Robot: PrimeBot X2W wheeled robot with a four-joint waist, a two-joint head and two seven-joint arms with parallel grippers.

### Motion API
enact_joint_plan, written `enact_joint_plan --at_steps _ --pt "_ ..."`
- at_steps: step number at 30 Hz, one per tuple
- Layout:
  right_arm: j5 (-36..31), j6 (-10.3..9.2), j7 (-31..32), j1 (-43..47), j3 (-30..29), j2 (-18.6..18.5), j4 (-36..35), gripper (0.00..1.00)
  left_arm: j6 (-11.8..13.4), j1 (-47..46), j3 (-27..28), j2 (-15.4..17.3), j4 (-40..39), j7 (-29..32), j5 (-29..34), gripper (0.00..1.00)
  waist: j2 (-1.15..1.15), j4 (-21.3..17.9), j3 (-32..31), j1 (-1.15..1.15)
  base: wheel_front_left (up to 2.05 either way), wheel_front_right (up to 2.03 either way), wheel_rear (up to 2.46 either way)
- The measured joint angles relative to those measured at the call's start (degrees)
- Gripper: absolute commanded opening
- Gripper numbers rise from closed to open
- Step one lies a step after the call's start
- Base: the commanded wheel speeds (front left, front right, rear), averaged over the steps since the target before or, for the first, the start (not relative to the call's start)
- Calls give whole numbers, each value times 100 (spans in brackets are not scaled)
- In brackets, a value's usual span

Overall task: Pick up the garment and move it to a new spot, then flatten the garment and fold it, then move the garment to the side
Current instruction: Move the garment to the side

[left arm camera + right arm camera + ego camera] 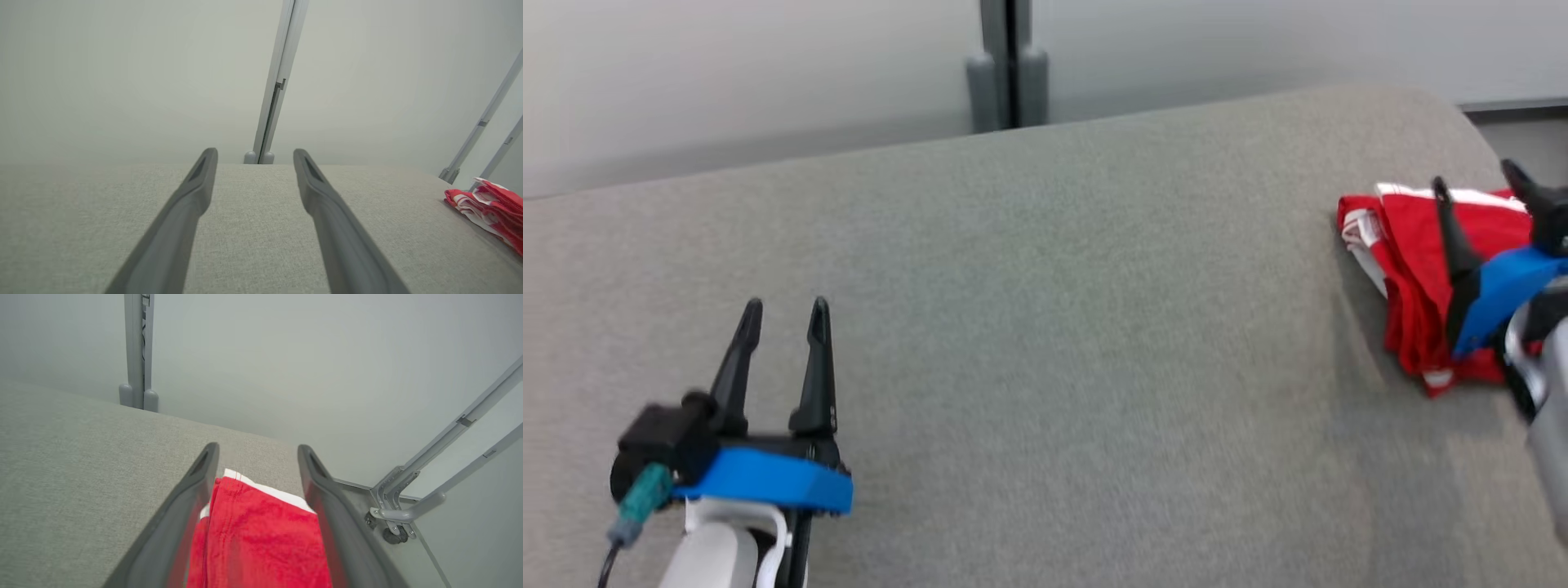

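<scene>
The garment [1417,269] is red with white trim, folded into a small pile at the far right of the grey padded surface [1054,327]. Over it stands my right gripper [1478,184], open, one dark finger on each side of the cloth and apart from it. In the right wrist view the garment [261,539] lies on the surface between the spread fingers of the right gripper [257,451]. My left gripper [784,314] is open at the lower left, with nothing between its fingers. The left wrist view has the left gripper [255,155] in front and the garment [490,210] at its right edge.
The grey surface curves away to a far edge, with a pale wall and a grey vertical post [1009,65] behind it. A metal frame with a caster [394,535] stands past the right corner. Wide bare surface lies between the two grippers.
</scene>
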Motion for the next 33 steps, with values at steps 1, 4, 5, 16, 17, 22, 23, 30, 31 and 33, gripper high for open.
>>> enact_joint_plan --at_steps 1,4,5,16,17,22,23,30,31,33 --pt "82 0 -25 220 -29 66 -154 100 2 76 30 -27 52 -20 -21 100 0 59 -123 0 0 0 0" --pt "392 0 -37 926 -200 226 -709 100 3 274 71 -93 192 -57 -103 100 0 216 -433 -1 0 0 0" --pt "503 0 -19 1166 -293 272 -929 100 0 327 91 -105 227 -59 -119 100 0 270 -519 -1 0 0 0" --pt "765 -1 509 3613 -1287 1134 -3657 100 19 783 357 -99 488 -119 -162 100 0 870 -930 1 0 0 0" --pt "709 -1 584 3725 -1322 1217 -3813 100 18 815 372 -98 520 -120 -160 100 0 908 -966 2 0 0 0" --pt "620 -1 783 4233 -1321 1478 -4361 100 -25 948 446 -109 628 -126 -162 100 0 1022 -1090 1 0 0 0" --pt "619 -1 794 4281 -1324 1522 -4428 100 -43 951 452 -103 664 -126 -160 100 0 1029 -1098 1 0 0 0" --pt "598 -1 881 4581 -1366 1734 -4666 100 -91 951 455 -74 829 -126 -102 100 0 1018 -1172 1 0 0 0" --pt "598 -1 886 4599 -1374 1759 -4678 100 -104 951 449 -74 850 -126 -98 100 0 1012 -1180 1 0 0 0" --pt "597 -1 886 4649 -1385 1796 -4703 100 -109 950 433 -80 884 -126 -66 100 0 1010 -1191 1 0 0 0"
